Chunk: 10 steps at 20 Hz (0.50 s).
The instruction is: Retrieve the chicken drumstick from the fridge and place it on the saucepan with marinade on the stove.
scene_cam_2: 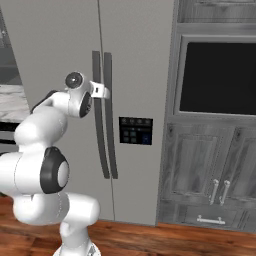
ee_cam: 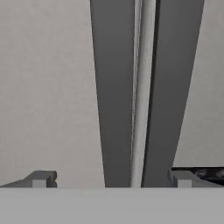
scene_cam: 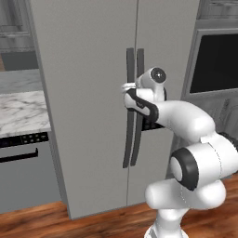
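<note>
The fridge [scene_cam: 83, 93] [scene_cam_2: 60, 40] stands straight ahead with both grey doors shut. Its two long dark handles run side by side down the middle, the left handle [scene_cam: 129, 111] [scene_cam_2: 97, 135] [ee_cam: 114, 87] next to the right handle [scene_cam: 138, 144] [scene_cam_2: 111, 135] [ee_cam: 173, 87]. My gripper [scene_cam: 128, 88] [scene_cam_2: 102, 91] [ee_cam: 111, 179] is open, level with the upper part of the handles and just in front of them. In the hand view both handles lie between my fingertips [ee_cam: 41, 178], untouched. The black dispenser panel [scene_cam_2: 135, 130] sits on the right door. The chicken drumstick, saucepan and stove are out of view.
A dark wall oven [scene_cam: 216, 62] [scene_cam_2: 220, 77] stands right of the fridge, with grey cabinet doors [scene_cam_2: 210, 170] below it. To the left are a marble counter [scene_cam: 21, 109] and a grey appliance front [scene_cam: 23, 172]. Wood floor [scene_cam_2: 165, 240] runs along the bottom.
</note>
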### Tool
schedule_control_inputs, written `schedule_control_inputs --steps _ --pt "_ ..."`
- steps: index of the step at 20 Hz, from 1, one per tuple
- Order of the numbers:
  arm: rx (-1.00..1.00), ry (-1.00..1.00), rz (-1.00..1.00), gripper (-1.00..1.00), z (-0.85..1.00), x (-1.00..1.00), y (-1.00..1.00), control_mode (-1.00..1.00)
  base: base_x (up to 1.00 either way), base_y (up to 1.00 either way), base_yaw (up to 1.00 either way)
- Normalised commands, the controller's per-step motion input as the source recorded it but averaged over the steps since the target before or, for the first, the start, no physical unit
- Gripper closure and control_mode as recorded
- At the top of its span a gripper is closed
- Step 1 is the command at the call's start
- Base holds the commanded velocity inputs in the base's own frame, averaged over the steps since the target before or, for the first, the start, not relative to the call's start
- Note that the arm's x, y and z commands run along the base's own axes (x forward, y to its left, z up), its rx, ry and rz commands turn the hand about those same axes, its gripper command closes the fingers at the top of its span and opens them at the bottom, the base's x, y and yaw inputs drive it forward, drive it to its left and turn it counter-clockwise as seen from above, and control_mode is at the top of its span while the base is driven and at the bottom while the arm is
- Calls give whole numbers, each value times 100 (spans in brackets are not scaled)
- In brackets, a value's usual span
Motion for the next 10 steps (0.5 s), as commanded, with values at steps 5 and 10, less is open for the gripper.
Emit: schedule_control_inputs --steps 5,10 --pt "0 0 0 -100 0 36 0 -100 0 0 0" --pt "0 0 0 -100 0 33 -1 -100 0 0 0"
